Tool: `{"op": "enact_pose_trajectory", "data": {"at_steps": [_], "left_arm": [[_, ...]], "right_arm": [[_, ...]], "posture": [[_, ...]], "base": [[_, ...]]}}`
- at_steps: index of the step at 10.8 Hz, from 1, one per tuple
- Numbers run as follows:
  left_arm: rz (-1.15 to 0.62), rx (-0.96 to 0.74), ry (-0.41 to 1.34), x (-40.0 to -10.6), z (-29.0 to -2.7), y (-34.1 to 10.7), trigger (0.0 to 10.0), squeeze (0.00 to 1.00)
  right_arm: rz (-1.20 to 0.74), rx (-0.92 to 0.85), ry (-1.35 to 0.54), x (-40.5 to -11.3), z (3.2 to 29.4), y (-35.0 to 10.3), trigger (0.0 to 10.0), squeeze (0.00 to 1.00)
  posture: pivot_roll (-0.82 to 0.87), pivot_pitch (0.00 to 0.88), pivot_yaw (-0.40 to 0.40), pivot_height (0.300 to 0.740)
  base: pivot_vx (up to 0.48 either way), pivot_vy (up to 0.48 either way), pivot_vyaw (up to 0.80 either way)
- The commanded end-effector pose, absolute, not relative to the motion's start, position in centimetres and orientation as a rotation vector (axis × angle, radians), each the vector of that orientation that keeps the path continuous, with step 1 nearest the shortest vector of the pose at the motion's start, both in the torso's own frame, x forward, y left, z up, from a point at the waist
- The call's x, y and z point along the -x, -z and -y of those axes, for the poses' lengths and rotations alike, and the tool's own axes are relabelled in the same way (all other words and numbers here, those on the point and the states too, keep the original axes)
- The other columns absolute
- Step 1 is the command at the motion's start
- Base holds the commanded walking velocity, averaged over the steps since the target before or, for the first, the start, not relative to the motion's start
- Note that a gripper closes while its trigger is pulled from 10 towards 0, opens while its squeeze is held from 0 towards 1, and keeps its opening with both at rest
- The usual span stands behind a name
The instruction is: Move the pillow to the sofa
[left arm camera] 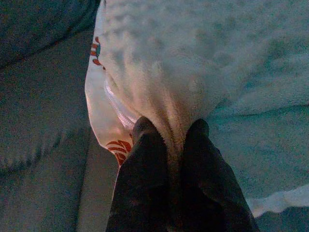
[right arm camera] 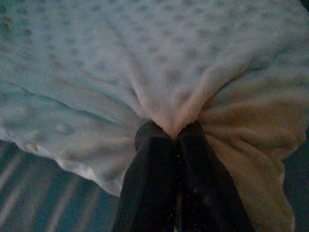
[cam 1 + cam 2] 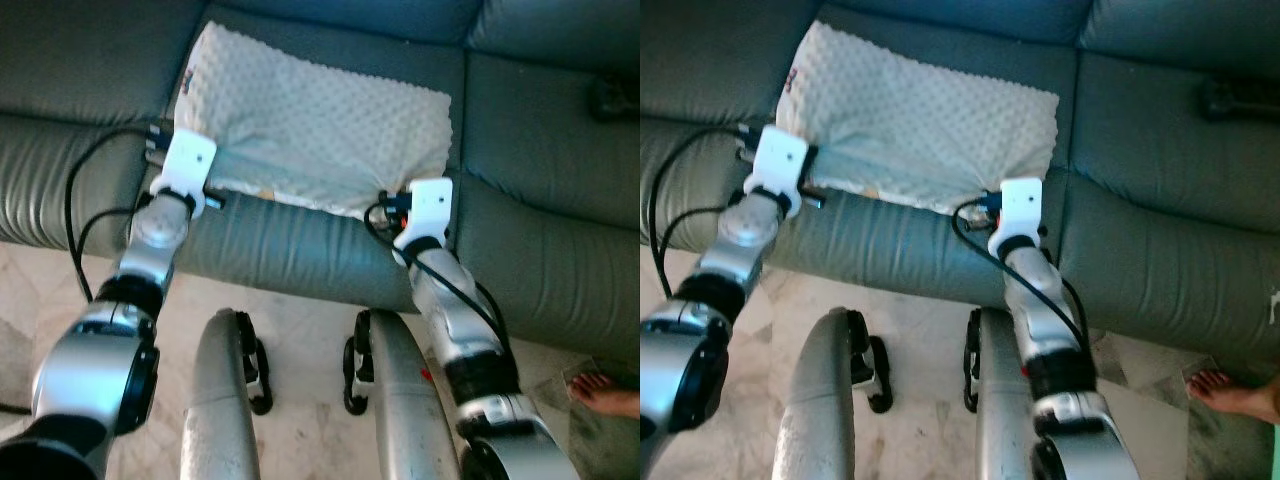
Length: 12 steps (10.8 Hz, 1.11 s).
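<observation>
A cream pillow (image 3: 320, 125) with a dotted, bumpy cover lies on the grey sofa seat (image 3: 90, 60). Its near edge hangs close to the seat's front. My left gripper (image 1: 171, 133) is shut on the pillow's near left corner, where a printed red-and-white lining (image 1: 104, 123) shows. My right gripper (image 2: 169, 130) is shut on the pillow's near right corner, the fabric bunched between its black fingers (image 2: 149, 145). In the head views each white wrist housing (image 3: 190, 165) covers the fingers where they meet the pillow.
The sofa's ribbed front (image 3: 280, 250) faces me, with a pale tiled floor (image 3: 300, 330) below. A dark object (image 3: 1230, 100) rests on the right cushion. A person's bare foot (image 3: 1230, 392) stands on the floor at the lower right. My own legs (image 3: 225, 400) show below.
</observation>
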<state>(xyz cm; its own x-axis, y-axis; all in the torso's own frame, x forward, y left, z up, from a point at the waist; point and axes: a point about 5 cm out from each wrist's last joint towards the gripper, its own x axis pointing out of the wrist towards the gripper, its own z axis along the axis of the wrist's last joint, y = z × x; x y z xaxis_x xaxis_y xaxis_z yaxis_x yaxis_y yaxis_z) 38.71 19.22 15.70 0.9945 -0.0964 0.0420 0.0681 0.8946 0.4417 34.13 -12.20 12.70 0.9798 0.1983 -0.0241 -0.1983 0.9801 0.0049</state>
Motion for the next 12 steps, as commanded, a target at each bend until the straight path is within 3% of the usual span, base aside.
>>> {"op": "enact_pose_trajectory", "data": {"at_steps": [1,2,3,8,12], "left_arm": [[0.005,-0.448,0.039,-37.9,-20.7,-14.0,10.0,0.0],[-0.008,-0.441,0.03,-37.8,-20.9,-13.6,10.0,0.3],[-0.004,-0.419,0.022,-37.7,-20.9,-13.6,10.0,1.0],[0.01,-0.424,0.019,-37.6,-20.7,-13.5,10.0,1.0],[-0.061,-0.388,0.027,-36.6,-22.3,-11.9,10.0,1.0]], "right_arm": [[-0.101,0.019,-0.157,-33.4,13.7,-10.9,10.0,0.0],[-0.123,0.037,-0.119,-33.3,14.7,-10.4,10.0,1.0],[-0.129,0.045,-0.091,-33.5,15.5,-10.3,10.0,1.0],[-0.113,0.06,-0.056,-33.7,15.6,-10.6,10.0,1.0],[-0.018,0.037,-0.053,-32.6,15.0,-11.1,10.0,1.0]], "posture": [[-0.08,0.47,-0.035,0.626],[-0.08,0.468,-0.036,0.626],[-0.08,0.461,-0.034,0.626],[-0.08,0.388,-0.03,0.626],[-0.09,0.296,-0.024,0.626]], "base": [[0.0,0.0,0.0],[0.0,0.0,0.0],[0.0,0.0,0.0],[0.0,0.0,0.0],[0.0,0.0,0.0]]}}
